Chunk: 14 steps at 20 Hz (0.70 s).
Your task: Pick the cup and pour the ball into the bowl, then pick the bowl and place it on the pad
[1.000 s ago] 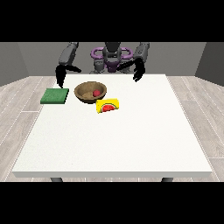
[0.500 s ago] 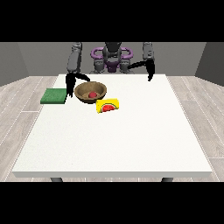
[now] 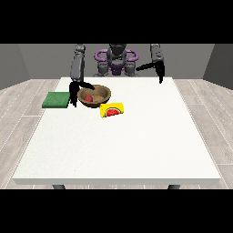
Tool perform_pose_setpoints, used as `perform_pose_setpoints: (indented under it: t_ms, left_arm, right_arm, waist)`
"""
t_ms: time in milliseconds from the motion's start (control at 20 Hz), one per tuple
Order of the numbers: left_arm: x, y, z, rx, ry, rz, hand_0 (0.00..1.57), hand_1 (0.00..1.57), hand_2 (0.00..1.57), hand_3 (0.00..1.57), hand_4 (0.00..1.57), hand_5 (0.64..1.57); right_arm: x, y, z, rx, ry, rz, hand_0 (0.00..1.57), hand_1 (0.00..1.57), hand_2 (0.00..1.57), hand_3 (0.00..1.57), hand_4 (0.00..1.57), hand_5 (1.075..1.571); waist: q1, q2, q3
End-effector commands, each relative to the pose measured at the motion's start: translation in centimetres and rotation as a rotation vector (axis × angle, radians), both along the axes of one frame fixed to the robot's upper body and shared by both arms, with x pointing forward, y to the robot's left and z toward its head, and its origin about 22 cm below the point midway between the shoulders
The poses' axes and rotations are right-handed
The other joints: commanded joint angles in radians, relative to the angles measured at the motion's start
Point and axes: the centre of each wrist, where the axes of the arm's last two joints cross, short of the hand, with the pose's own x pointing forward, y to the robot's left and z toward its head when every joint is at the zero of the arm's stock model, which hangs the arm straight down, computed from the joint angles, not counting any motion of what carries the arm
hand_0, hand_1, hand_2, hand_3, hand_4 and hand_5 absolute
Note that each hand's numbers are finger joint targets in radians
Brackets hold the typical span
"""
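Front view: your ball [image 3: 88,98] already sits in the bowl [image 3: 101,90], so you're on the bowl pickup. Hand at the view's left [image 3: 73,94] hangs just beside the bowl's rim, between bowl and green pad [image 3: 55,99]; fingers point down, thumb reaching toward the rim (whether it touches, cannot tell). Other hand [image 3: 160,74] hangs well apart, holding nothing. The yellow cup [image 3: 112,109] lies just in front of the bowl. Next you'd need to grip the rim, lift, then carry it to the pad.

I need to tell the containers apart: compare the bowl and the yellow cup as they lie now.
The bowl is brown, round and upright, with a red ball inside; the yellow cup lies on its side, showing a red watermelon slice printed on its outside. The bowl is wider than the cup. The bowl sits nearer the robot. Both rest on the white table.
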Motion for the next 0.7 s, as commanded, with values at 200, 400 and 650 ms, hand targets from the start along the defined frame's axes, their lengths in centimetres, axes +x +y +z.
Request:
perform_pose_setpoints:
  t_ms: [200,400,650]
  left_arm:
    - [-0.1,0.4,2.0,-0.007,-0.011,-0.006,0.0,0.0,0.0,0.0,0.0,1.565]
    - [0.0,0.5,3.8,-0.014,-0.096,-0.066,0.0,0.0,0.0,0.0,0.34,1.57]
    - [0.4,0.3,3.8,0.011,-0.094,-0.102,0.0,0.0,0.0,0.0,0.66,1.531]
  right_arm:
    - [0.3,3.0,-1.9,0.055,0.071,-0.016,0.0,0.0,0.0,0.0,0.39,1.57]
    - [-3.4,-2.6,-4.0,-0.132,0.289,-0.212,1.57,1.57,1.57,0.48,0.79,1.491]
    - [-4.2,-3.6,-4.0,-0.483,0.331,-0.261,1.57,1.57,1.57,1.56,0.94,1.558]
  waist:
    - [0.013,0.013,0.0001]
    - [0.076,0.093,-0.0006]
    - [0.113,0.086,-0.0048]
